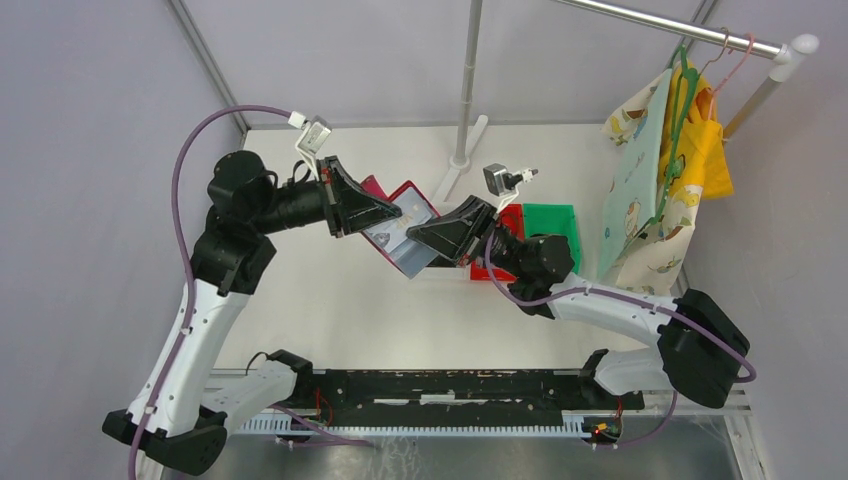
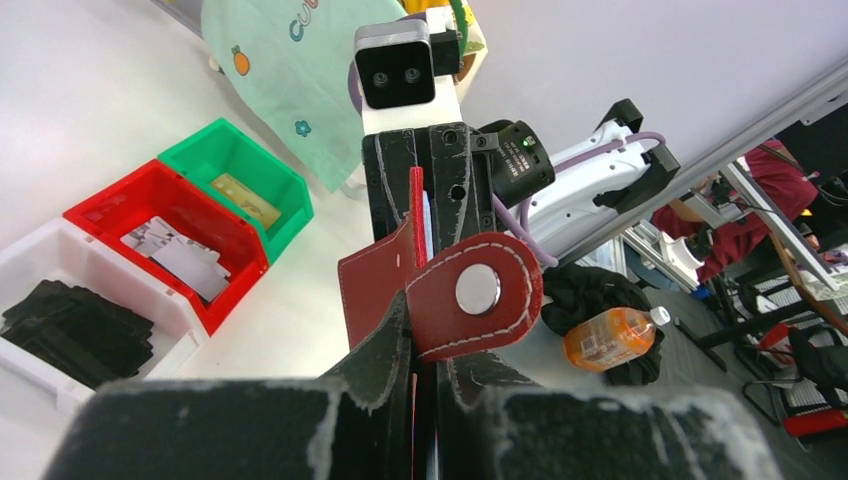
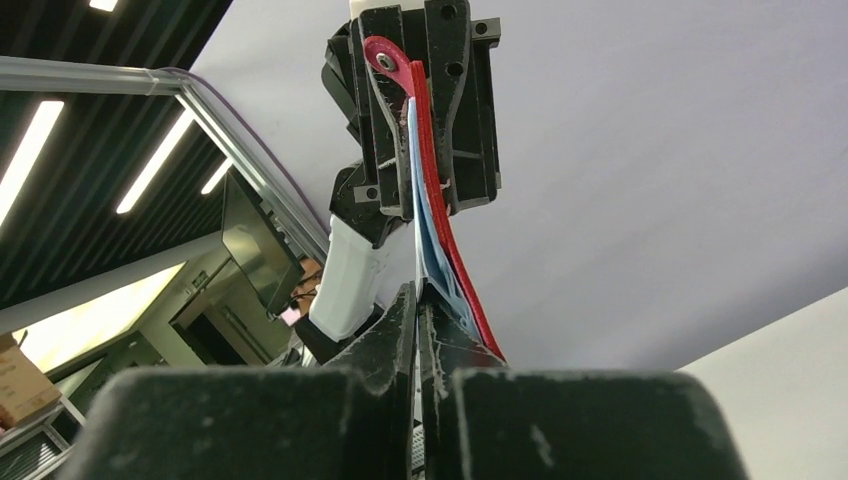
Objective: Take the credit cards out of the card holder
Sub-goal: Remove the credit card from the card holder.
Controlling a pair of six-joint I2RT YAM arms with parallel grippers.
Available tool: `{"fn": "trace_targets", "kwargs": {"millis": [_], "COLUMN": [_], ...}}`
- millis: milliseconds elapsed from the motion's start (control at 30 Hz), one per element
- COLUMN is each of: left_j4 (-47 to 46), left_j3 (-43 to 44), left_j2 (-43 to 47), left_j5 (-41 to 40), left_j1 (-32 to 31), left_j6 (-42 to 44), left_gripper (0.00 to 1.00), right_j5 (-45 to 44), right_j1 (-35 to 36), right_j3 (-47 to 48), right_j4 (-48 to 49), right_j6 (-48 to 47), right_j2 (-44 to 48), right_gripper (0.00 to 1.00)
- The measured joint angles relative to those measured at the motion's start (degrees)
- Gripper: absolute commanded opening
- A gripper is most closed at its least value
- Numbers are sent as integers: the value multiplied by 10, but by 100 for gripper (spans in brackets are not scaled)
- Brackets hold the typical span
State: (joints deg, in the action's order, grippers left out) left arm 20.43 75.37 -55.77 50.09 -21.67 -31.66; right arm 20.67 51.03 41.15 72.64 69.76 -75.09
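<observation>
The card holder (image 1: 405,232), a red wallet with a grey-blue inside, hangs open in the air between both grippers. My left gripper (image 1: 383,212) is shut on its upper left edge. In the left wrist view my left gripper (image 2: 430,322) pinches the red leather (image 2: 375,285) beside the snap tab (image 2: 476,293). My right gripper (image 1: 425,238) is shut at the wallet's blue inside (image 3: 438,262). Credit cards lie in the bins: dark (image 2: 70,325), silvery (image 2: 175,255), golden (image 2: 245,200).
A white bin (image 2: 25,260), a red bin (image 1: 508,222) and a green bin (image 1: 552,225) stand on the table behind my right arm. A pole base (image 1: 462,158) stands at the back. Cloth bags (image 1: 655,190) hang from a rail at the right.
</observation>
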Motion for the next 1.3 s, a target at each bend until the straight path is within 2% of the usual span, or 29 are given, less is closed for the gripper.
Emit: {"fn": "trace_targets", "kwargs": {"millis": [333, 433, 500, 700, 800, 900, 1000, 1067, 1300], "left_j4": [-3, -13, -19, -32, -33, -32, -28, -26, -17], "left_j3": [3, 8, 12, 18, 18, 18, 18, 18, 25], "left_j2": [-21, -23, -23, -21, -20, -18, -16, -15, -15], "left_j5": [32, 40, 41, 44, 44, 42, 38, 37, 37], "left_j1": [-3, -2, -1, 0, 0, 0, 1, 1, 1], "left_j6": [-41, -55, -61, -69, -71, -71, -70, -70, -70], "left_gripper": [21, 21, 19, 2, 2, 2, 2, 2, 2], "right_j5": [-15, -15, -15, -15, -15, -16, -17, -17, -23], "right_j1": [7, 7, 7, 7, 9, 13, 20, 24, 30], "right_j3": [-34, -46, -48, -51, -54, -58, -58, -57, -45], "right_j4": [25, 38, 47, 67, 70, 71, 79, 89, 118], "right_j6": [-13, -17, -17, -19, -19, -19, -19, -16, 0], "right_j2": [16, 28, 31, 31, 32, 33, 32, 26, -4], "right_gripper": [0, 0, 0, 0, 7, 26, 28, 25, 2]}}
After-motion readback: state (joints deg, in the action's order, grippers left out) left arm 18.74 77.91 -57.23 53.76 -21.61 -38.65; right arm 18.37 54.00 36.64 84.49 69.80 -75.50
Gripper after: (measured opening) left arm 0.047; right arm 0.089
